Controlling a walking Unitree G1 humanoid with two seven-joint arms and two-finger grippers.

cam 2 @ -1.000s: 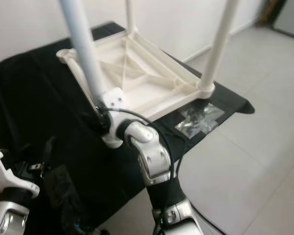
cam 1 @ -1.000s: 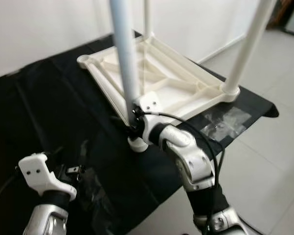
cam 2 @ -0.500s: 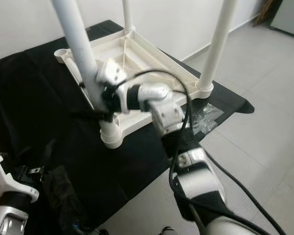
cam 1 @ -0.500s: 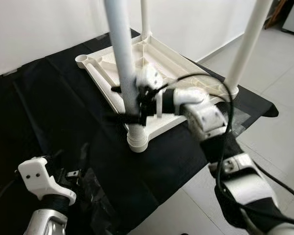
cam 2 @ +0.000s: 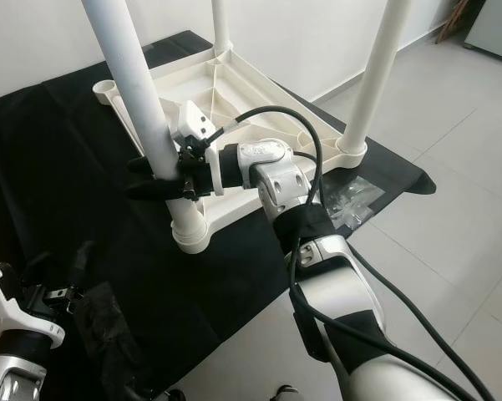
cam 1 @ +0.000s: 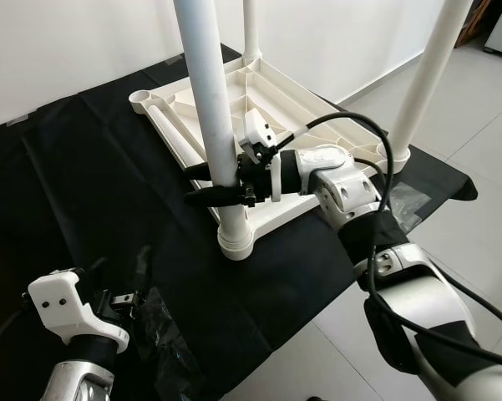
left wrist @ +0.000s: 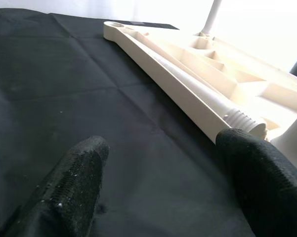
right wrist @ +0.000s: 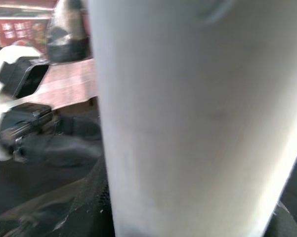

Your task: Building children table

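At the lower left, the left gripper (cam 1: 121, 296) hangs low over the near part of the black cloth (cam 1: 83, 184), its two black fingers (left wrist: 69, 190) spread wide apart with nothing between them; crumpled clear plastic (cam 1: 163, 322) lies on the cloth just beside it. Further along, the white children's table (cam 1: 267, 134) lies upside down on the cloth, its ribbed underside facing up. In the left wrist view a loose threaded leg (left wrist: 207, 101) lies inside the frame along one side rail. At the table's near corner a white leg (cam 1: 209, 109) stands upright in its socket (cam 1: 235, 242). The right gripper (cam 1: 209, 185) reaches in from the right, its fingers on either side of this leg low down, just above the socket, pinching it. Two more legs stand upright, at the far corner (cam 1: 251, 29) and the right corner (cam 1: 422, 79). A clear plastic bag (cam 2: 347, 205) lies near the cloth's right edge.
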